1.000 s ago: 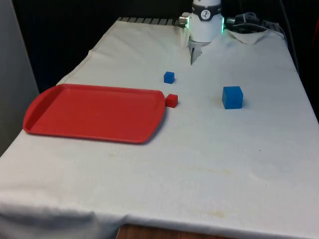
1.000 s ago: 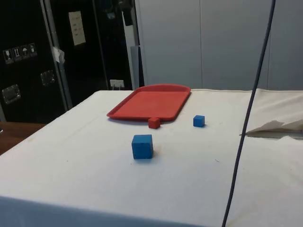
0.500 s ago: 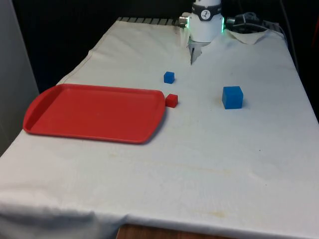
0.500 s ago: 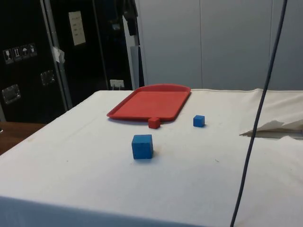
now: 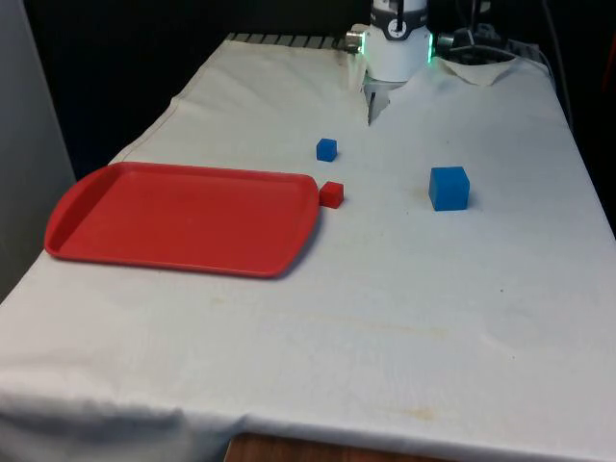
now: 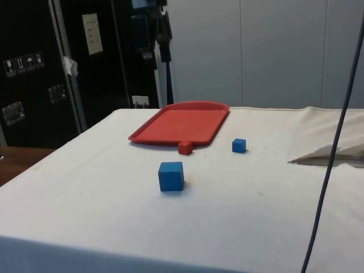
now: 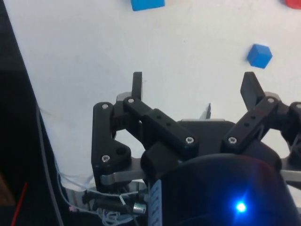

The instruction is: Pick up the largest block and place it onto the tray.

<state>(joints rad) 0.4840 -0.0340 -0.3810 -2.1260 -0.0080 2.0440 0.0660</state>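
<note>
Large blue block (image 7: 147, 4) is cut off at the frame edge — well beyond the gripper (image 7: 195, 88), fingers spread, empty.

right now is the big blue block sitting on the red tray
No, the big blue block rests on the white cloth, well to the front view's right of the red tray.

Tool (image 7: 195, 87) high above table, fingers spread, empty.

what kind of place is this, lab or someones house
Most likely a robotics lab or test room. A table under a plain white cloth holds a red tray and small coloured blocks, dark equipment cabinets stand behind it, and a robot hand hangs open above.
</note>
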